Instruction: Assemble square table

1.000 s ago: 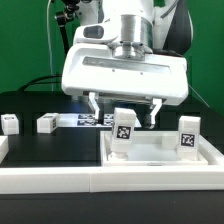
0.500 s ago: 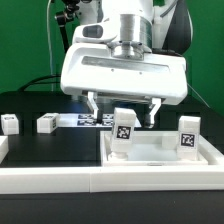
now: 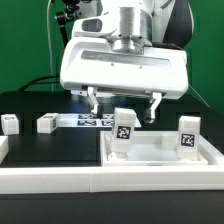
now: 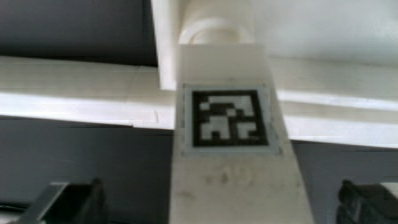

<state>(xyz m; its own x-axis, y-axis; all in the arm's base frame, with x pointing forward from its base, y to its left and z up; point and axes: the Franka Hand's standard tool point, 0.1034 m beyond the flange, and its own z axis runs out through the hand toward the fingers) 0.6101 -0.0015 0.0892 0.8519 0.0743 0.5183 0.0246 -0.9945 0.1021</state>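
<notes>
The white square tabletop [image 3: 170, 152] lies at the exterior view's right. Two white tagged legs stand upright on it, one near its left corner [image 3: 122, 134] and one at the right [image 3: 187, 137]. My gripper [image 3: 124, 108] hangs open just above the left standing leg, with a finger on either side and not touching it. In the wrist view that leg [image 4: 228, 120] fills the middle with its tag facing the camera, and the dark fingertips [image 4: 71, 200] stand well apart from it. Two more legs [image 3: 9, 124] [image 3: 46, 123] lie loose on the black table at the left.
The marker board [image 3: 92, 121] lies flat behind the gripper. A long white border rail [image 3: 90, 182] runs along the front. A green wall and black cables are behind the arm.
My gripper has risen slightly above the left standing leg, still open. The legs and the tabletop have not moved.
</notes>
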